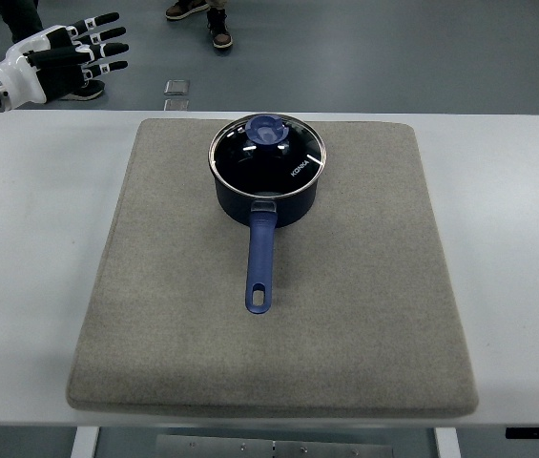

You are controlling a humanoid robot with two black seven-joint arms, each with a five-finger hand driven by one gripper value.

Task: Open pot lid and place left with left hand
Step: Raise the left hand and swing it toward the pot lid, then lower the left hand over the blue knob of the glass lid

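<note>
The lid (268, 153) is a round glass one with a metal rim and a blue knob (269, 130) set toward its far side, and it sits closed on a dark blue pot (267, 196). The pot stands on a grey mat (155, 324), near the middle of the mat's far edge. Its long blue handle (260, 262) runs straight back toward the robot's side, ending in a hanging hole near the mat's centre. The mat covers most of a white table (21, 286).

The left hand (69, 57) is the only robot hand in view. It hangs beyond the table's far left corner, over the floor rather than over the table, its arm entering from the left edge. The fingers are stretched out and spread apart, holding nothing, and they point to the right — roughly toward the pot.

The relation that matters: the lid's knob lies well apart from this hand, off to its right and somewhat nearer the robot. The way between them looks clear, over bare table and mat. The handle points away from that path, so it should not get in the way.

The lid is still on — the task looks barely begun. To the pot's left the mat is bare, a likely spot to set the lid down.
</note>
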